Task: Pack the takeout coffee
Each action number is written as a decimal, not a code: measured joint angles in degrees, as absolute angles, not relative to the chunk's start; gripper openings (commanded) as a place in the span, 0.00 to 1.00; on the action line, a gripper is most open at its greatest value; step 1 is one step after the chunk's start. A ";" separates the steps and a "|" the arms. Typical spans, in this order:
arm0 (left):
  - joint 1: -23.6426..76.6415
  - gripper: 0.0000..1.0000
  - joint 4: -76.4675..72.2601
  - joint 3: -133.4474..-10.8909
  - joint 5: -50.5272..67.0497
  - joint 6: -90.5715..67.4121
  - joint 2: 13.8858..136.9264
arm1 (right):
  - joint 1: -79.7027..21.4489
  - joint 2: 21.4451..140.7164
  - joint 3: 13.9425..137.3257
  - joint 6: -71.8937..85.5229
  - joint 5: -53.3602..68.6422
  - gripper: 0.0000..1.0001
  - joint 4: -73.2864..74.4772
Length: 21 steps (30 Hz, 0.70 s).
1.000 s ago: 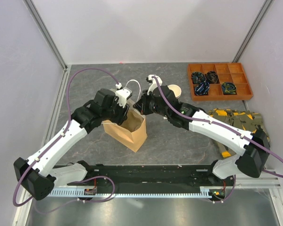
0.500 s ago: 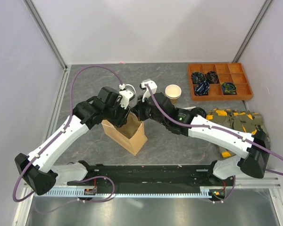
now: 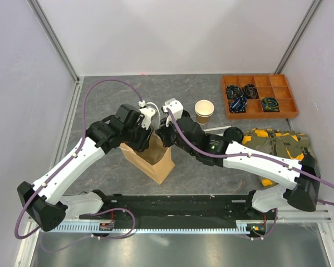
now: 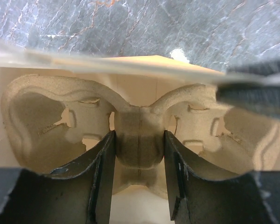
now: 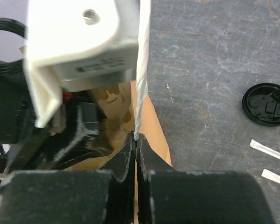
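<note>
One cup [image 3: 204, 109], one lid [image 5: 266, 105], one bag [image 3: 156, 161], one carrier [image 4: 137, 135], two white sticks [image 5: 269, 150].

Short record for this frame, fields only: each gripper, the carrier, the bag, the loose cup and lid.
left gripper: jaws clamped on centre rib of cup carrier
cup carrier: inside the paper bag
right gripper: jaws shut on the bag's white handle
cup: upright on the table, unlidded, outside bag
lid: flat on table, apart from cup

Rough moulded-pulp carrier [image 4: 42, 112], matt paper bag [image 3: 158, 162]
</note>
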<state>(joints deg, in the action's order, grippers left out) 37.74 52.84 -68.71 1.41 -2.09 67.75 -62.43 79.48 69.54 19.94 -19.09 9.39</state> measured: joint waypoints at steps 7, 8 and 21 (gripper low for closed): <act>37.76 0.06 54.39 -71.44 1.32 -4.95 65.73 | -64.31 77.69 68.47 17.72 -21.54 0.00 6.15; 37.76 0.06 54.37 -71.85 1.30 -5.52 65.93 | -64.62 77.52 68.47 17.45 -22.11 0.00 5.67; 38.09 0.04 46.94 -66.65 0.58 -14.70 65.08 | -65.54 77.41 68.25 16.25 -24.53 0.00 5.30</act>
<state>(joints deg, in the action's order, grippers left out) 38.09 46.94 -66.65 0.58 -14.70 65.08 -65.54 77.41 68.25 16.25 -24.53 5.30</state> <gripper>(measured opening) 0.483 0.011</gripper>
